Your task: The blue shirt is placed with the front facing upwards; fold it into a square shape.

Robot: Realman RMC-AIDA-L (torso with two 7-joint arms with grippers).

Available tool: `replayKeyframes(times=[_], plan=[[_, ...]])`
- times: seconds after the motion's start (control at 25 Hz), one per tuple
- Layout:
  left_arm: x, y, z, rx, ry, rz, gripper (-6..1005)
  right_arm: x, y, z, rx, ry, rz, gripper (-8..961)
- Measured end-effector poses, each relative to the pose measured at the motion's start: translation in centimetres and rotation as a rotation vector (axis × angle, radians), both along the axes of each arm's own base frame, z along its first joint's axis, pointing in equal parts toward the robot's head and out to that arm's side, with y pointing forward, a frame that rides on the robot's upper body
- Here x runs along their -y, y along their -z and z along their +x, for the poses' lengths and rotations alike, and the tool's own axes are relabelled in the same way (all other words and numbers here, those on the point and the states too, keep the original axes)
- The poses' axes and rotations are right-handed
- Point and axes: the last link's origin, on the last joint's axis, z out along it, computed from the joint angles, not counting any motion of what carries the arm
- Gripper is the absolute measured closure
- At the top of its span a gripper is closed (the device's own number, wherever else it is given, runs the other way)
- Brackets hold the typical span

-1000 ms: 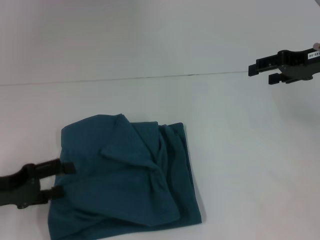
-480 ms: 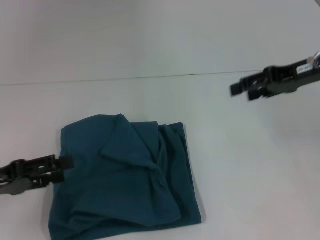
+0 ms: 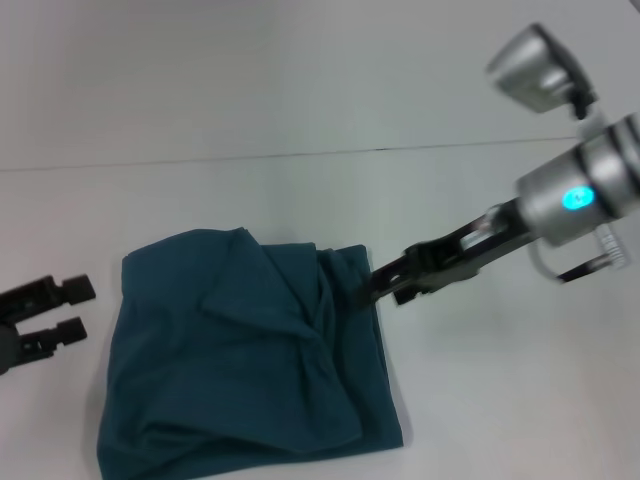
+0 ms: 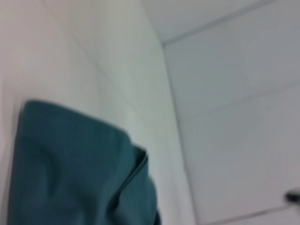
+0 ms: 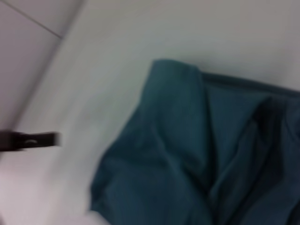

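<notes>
The right gripper [image 3: 375, 285] has swung in to the far right corner of the rumpled blue shirt [image 3: 240, 350], fingers open, while the left gripper [image 3: 72, 308], fingers spread, has backed off left, suggesting another fold.

blue shirt [image 3: 245, 350] hem cut off below; right claw [image 3: 372, 287] tips blurred

The blue shirt [image 3: 245, 350] lies bundled on the near left part of the counter [image 3: 300, 200], reaching almost to the near edge; it is the one thing lying on the surface. The far half up to the far edge is bare, as is the near right corner. The right hand [image 3: 380, 283] slants in from the right edge, its tips at the shirt's far right corner, crossing the middle right. The left hand [image 3: 70, 308], spread apart, sits at the left edge just beside the shirt.
</notes>
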Motion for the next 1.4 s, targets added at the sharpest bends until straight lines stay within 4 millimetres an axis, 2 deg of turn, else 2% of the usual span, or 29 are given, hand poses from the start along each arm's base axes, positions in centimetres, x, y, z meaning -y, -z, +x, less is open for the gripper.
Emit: replayKeyframes(times=[0.08, 0.2, 0.4, 0.76, 1.08, 1.4], plan=[[0.1, -0.3, -0.2, 0.031, -0.02, 0.036, 111, -0.5, 1.9, -0.2, 0.05, 0.025, 0.037, 202], [0.2, -0.4, -0.4, 0.052, -0.033, 0.062, 111, -0.9, 3.7, -0.7, 0.082, 0.038, 0.078, 202], [0.1, 0.0, -0.2, 0.061, -0.031, 0.071, 111, -1.8, 5.1, -0.9, 0.062, 0.083, 0.146, 203], [-0.8, 0.7, 0.2, 0.063, -0.029, 0.076, 112, -2.8, 7.8, 0.0, 0.032, 0.178, 0.26, 205], [-0.8, 1.1, 0.2, 0.061, -0.028, 0.083, 112, -3.1, 8.6, -0.9, -0.045, 0.196, 0.289, 207], [-0.8, 1.3, 0.3, 0.068, -0.031, 0.085, 112, -2.9, 9.1, -0.5, -0.019, 0.21, 0.285, 209]])
